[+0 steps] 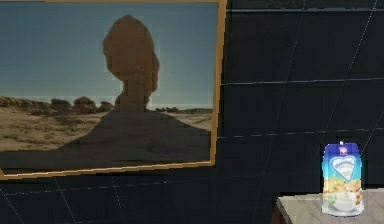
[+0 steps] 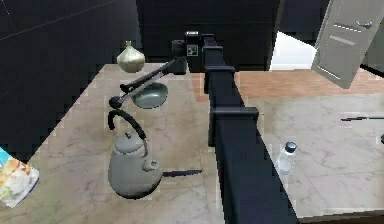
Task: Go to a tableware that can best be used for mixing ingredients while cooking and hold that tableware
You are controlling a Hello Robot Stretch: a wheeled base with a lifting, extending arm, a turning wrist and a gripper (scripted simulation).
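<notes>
A shallow grey-green bowl (image 2: 153, 96) lies on the marble tabletop (image 2: 80, 120) toward its far side. The dark arm (image 2: 235, 130) rises across the table, and my gripper (image 2: 122, 95) reaches from its far end toward the arm side view's left, with its thin fingers (image 2: 150, 76) crossing just by the bowl. Because the bowl lies on the table at the gripper's far end, I cannot tell whether the gripper holds anything.
A grey kettle (image 2: 130, 168) stands near the table's front, and a rounded olive vase (image 2: 130, 57) at the back. A small bottle (image 2: 287, 158) and a dark utensil (image 2: 360, 118) lie right of the arm. A printed carton (image 1: 341, 180) stands at the table corner below a framed desert picture (image 1: 110, 85). A door (image 2: 345, 40) stands ajar.
</notes>
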